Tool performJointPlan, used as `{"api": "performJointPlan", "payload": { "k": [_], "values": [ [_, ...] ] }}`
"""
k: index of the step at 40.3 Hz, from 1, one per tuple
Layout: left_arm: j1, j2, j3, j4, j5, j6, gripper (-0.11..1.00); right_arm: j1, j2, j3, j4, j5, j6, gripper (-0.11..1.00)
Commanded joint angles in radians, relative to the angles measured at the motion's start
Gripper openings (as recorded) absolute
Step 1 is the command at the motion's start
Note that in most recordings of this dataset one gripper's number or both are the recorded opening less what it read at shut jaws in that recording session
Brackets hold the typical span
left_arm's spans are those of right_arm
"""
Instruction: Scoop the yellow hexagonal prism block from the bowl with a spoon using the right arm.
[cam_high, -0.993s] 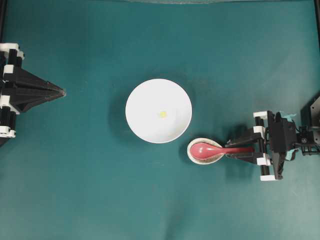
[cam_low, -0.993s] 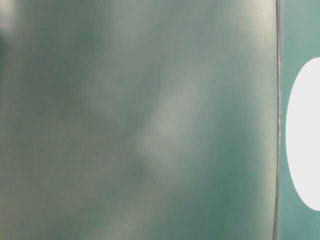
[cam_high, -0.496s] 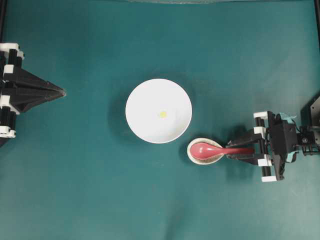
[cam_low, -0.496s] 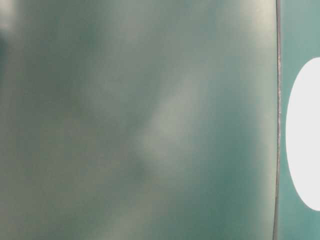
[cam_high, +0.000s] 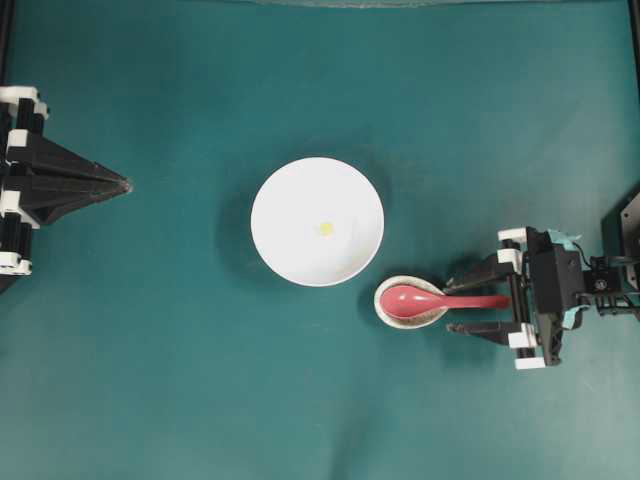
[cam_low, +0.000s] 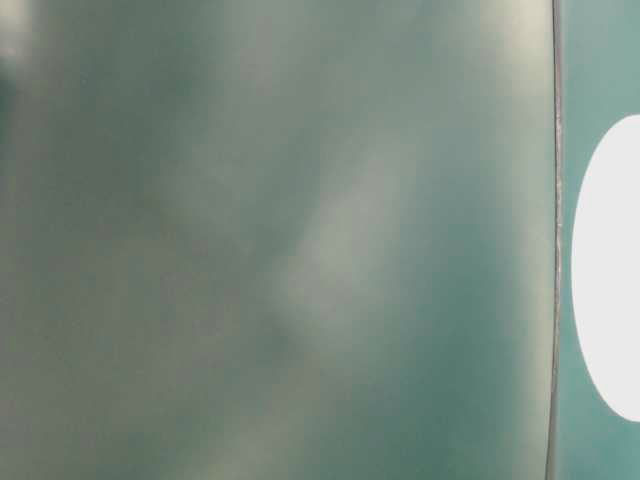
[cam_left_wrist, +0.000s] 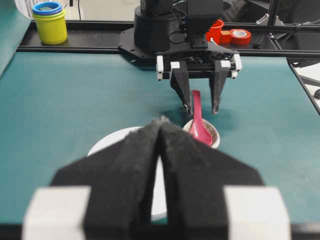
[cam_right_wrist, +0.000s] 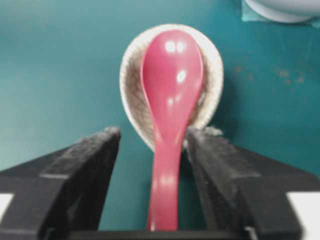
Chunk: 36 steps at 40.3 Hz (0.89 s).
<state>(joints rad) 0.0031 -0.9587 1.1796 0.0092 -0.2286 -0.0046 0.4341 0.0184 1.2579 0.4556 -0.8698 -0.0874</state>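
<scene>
The tiny yellow hexagonal prism block (cam_high: 325, 228) lies near the middle of the white bowl (cam_high: 290, 200). The red-pink spoon (cam_high: 405, 300) rests with its scoop in a small speckled dish (cam_high: 385, 312), just right of the bowl, with its handle pointing right. My right gripper (cam_high: 447, 306) is open and its fingers straddle the handle. In the right wrist view (cam_right_wrist: 156, 131) there is a gap on both sides of the spoon (cam_right_wrist: 172, 85). My left gripper (cam_high: 125, 184) is shut and empty at the far left, well away from the bowl.
Beyond the table's far edge in the left wrist view are a yellow cup with a blue lid (cam_left_wrist: 50, 22) and a red tape roll (cam_left_wrist: 240, 36). The table-level view is a blur, with the bowl (cam_low: 610, 270) at its right edge.
My right gripper's fingers have spread apart from the spoon handle and the gripper has shifted slightly left. The spoon, the bowl, the block and my left arm have not moved.
</scene>
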Motion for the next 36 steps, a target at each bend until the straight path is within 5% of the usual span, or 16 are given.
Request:
{"api": "performJointPlan", "payload": {
  "k": [1, 16, 36],
  "values": [
    [0.002, 0.008, -0.021, 0.003, -0.003, -0.002, 0.01, -0.002, -0.038, -0.009, -0.002, 0.015, -0.003, 0.63],
    [0.002, 0.008, -0.020, 0.002, -0.003, -0.003, 0.01, -0.011, -0.064, 0.023, 0.054, 0.028, -0.002, 0.62],
    [0.002, 0.009, -0.020, 0.002, -0.003, -0.003, 0.01, -0.011, -0.054, 0.034, 0.055, 0.026, 0.009, 0.62]
  ]
}}
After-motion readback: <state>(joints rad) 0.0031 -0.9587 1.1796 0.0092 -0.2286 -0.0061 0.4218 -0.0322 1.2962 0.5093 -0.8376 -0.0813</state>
